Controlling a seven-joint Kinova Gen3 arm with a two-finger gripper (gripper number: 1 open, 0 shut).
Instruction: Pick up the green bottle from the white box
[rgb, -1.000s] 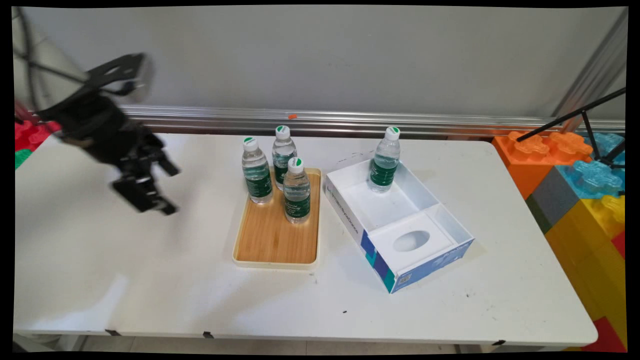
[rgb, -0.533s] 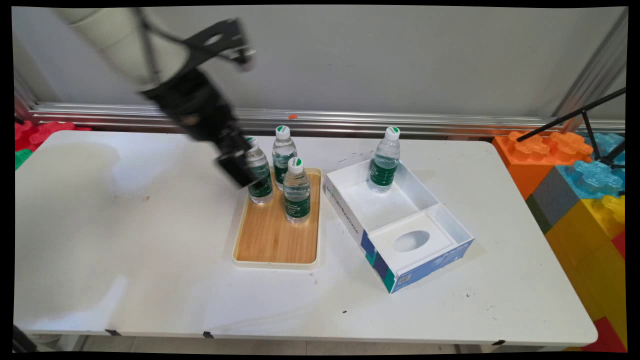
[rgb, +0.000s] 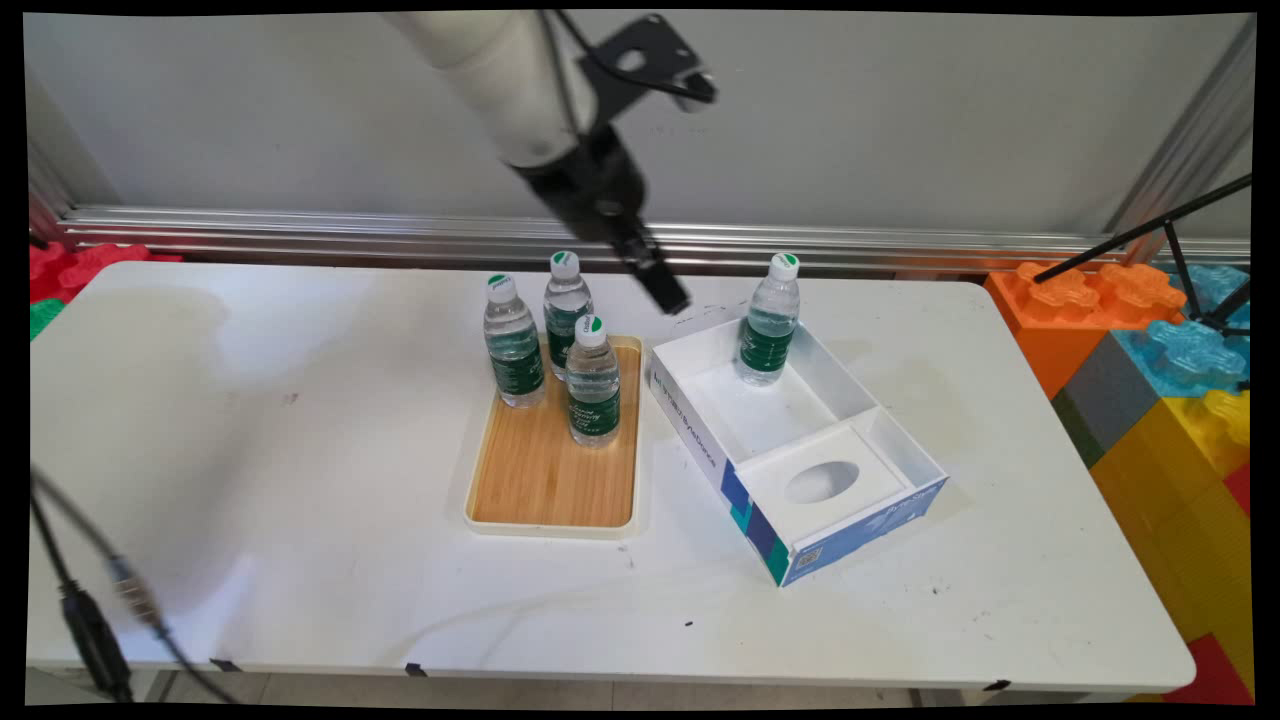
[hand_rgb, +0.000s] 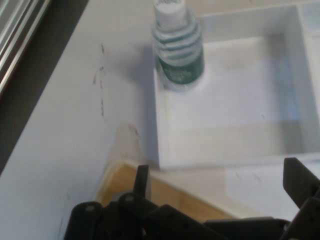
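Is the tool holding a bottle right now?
No: in the hand view the tool is open with nothing between its fingers, and the bottle stands apart in the white box.

A white table (rgb: 250, 420) carries a wooden tray (rgb: 545, 480) with a cream rim near its middle and, just to the right of it, an open white box (rgb: 800, 440) with blue sides, set at an angle. The two lie side by side, close at their far corners but apart nearer the front. The table's surface shows faint stains at the left and small dark specks toward the near edge.
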